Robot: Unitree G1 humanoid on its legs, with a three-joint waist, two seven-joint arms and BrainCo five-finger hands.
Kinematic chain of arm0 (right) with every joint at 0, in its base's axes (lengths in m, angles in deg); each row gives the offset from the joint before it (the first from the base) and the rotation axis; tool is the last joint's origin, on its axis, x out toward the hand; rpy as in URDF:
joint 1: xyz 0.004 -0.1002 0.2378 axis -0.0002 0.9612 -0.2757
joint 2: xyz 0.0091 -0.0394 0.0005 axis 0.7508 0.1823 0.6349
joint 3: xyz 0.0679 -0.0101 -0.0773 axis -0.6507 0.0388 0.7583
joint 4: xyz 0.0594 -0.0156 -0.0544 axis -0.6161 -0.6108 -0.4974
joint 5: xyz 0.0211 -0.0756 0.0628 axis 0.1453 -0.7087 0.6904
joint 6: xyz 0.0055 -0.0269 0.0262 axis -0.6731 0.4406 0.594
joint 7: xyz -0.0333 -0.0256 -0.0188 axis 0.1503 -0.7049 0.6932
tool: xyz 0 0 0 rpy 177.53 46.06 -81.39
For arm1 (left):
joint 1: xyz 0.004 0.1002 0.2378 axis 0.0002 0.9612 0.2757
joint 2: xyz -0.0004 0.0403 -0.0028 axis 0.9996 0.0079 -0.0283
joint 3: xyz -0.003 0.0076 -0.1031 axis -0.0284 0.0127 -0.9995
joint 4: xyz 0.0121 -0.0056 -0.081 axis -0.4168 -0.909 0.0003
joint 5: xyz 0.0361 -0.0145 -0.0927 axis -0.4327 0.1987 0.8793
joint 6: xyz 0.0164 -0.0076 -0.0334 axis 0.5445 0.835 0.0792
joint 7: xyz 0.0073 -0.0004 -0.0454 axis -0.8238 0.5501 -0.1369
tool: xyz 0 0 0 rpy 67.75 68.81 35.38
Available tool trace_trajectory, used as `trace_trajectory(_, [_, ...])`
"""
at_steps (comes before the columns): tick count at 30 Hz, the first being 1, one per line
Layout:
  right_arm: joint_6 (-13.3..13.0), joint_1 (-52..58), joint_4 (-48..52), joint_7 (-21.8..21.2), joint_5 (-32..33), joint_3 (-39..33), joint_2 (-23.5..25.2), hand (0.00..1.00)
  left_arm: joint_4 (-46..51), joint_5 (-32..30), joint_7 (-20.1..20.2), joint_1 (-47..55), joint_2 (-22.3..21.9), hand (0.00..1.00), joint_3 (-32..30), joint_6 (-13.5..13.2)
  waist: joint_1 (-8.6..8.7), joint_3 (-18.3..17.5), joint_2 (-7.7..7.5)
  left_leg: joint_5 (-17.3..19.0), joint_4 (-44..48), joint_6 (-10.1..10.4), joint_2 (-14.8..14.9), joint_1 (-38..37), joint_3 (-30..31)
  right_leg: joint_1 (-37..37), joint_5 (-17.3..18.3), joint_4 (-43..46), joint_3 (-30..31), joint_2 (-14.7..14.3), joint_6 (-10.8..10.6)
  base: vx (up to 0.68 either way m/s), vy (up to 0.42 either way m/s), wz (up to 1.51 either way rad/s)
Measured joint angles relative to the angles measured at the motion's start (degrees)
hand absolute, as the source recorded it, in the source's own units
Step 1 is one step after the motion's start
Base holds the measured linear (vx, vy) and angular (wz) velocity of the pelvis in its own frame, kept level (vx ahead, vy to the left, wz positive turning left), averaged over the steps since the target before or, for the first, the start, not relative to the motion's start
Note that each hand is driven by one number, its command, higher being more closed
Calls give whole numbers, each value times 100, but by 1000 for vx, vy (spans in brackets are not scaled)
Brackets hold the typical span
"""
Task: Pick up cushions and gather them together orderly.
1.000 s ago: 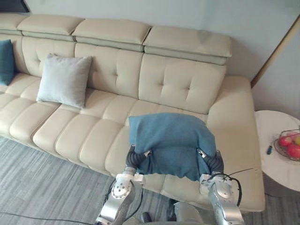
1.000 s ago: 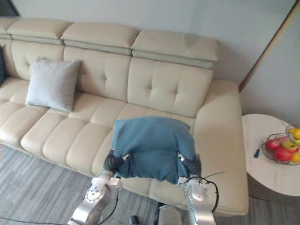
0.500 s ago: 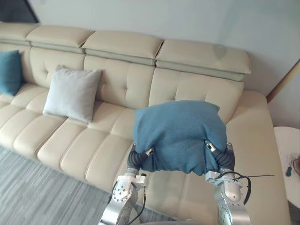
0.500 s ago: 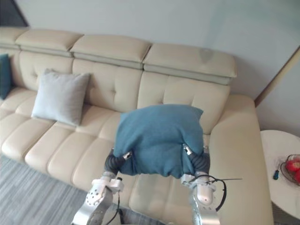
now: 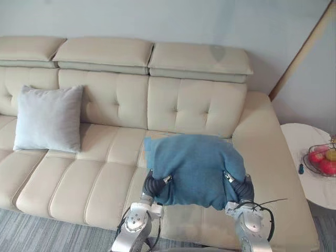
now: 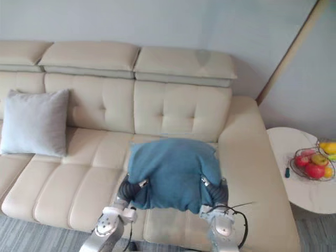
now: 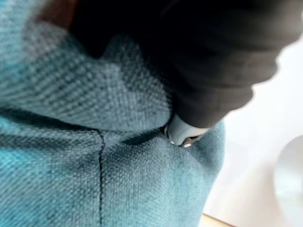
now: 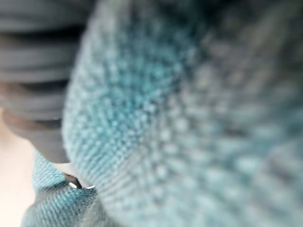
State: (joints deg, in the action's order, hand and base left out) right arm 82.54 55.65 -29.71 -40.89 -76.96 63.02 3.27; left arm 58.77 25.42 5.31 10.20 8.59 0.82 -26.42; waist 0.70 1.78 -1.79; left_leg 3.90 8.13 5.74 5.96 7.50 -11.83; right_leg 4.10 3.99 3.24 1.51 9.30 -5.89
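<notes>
Between my two hands, in front of my chest, sits one teal woven-fabric square cushion (image 5: pixel 197 165), over the right end seat of the cream tufted leather sofa (image 5: pixel 194 105); whether its underside touches the seat I cannot tell. My left hand (image 5: pixel 152 185) is pressed into its lower left corner and my right hand (image 5: pixel 242 188) into its lower right corner. Only the metal fingertips are sunk in the cloth, their dark ribbed covers staying outside it, and both hands are closed or nearly so.

Well apart to my left, one light grey square cushion (image 5: pixel 48 118) stands leaning on the sofa's backrest. That makes two cushions in view.

Past the sofa's right arm stands one round white side table (image 5: pixel 299 142). On it rests one wire basket (image 5: pixel 310 167) with two red fruits and some yellow ones, and just beside the basket lies one small blue object (image 6: pixel 287 171).
</notes>
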Motion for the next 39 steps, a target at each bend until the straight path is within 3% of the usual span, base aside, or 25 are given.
trace_trajectory(9, [60,-1259,-397,235,-295,188,-297,100,-2,-223,-398,-845,85,100,-157,-1,-12,133,-40,-499,-621,8,6,453,-61,652,-454,-316,174,-80,25,-59,-19,-9])
trace_trajectory(15, [104,-3208,-389,934,-455,229,-512,100,-198,-223,-1170,-2968,107,100,-512,-19,-81,410,-20,-793,-638,-25,61,1276,-100,1497,-805,-355,236,-137,9,-113,-6,-4])
trace_trajectory(20, [105,-5094,-575,1478,-587,88,-862,100,-915,-224,-1749,-5055,270,100,-824,-214,-72,801,63,-1160,-959,-73,27,1604,-31,1927,-985,-367,210,-148,-16,-100,-5,6])
trace_trajectory(21, [95,-5602,-822,1613,-687,33,-900,0,-1134,-228,-1854,-5517,328,0,-888,-257,-60,886,77,-1267,-1063,-83,13,1685,-13,2041,-1036,-381,203,-148,-20,-84,4,6])
trace_trajectory(25, [71,-7234,-2027,2007,-853,-161,-1014,0,-2099,-461,-2167,-6906,368,0,-1397,-418,3,1428,174,-1537,-1331,-130,-43,1850,41,2196,-1289,-629,175,-124,-43,-59,13,5])
trace_trajectory(27, [76,-7836,-2682,2055,-817,-207,-1124,0,-2621,-454,-2257,-7440,414,0,-1551,-425,8,1616,230,-1647,-1400,-144,-61,2030,84,2335,-1397,-722,140,-116,-62,-74,22,8])
trace_trajectory(29, [117,-8604,-3589,1989,-647,-229,-1188,0,-3427,-446,-2248,-8070,624,0,-1593,-409,12,2040,232,-1727,-1401,-147,-60,2125,105,2422,-1491,-771,145,-117,-65,-72,22,0])
trace_trajectory(34, [253,-9140,-4351,1643,-142,-252,-1292,0,-4573,-450,-1936,-8564,761,0,-1601,-182,34,2379,234,-1849,-1401,-131,-55,2696,158,2980,-1638,-800,167,-118,-94,-67,22,0])
trace_trajectory(39, [320,-8823,-4361,1375,308,-368,-1125,0,-4815,-321,-1549,-8341,276,0,-2128,-13,-14,2622,226,-1910,-1400,-103,29,3026,176,3305,-1685,-764,148,-191,-90,-29,30,-1])
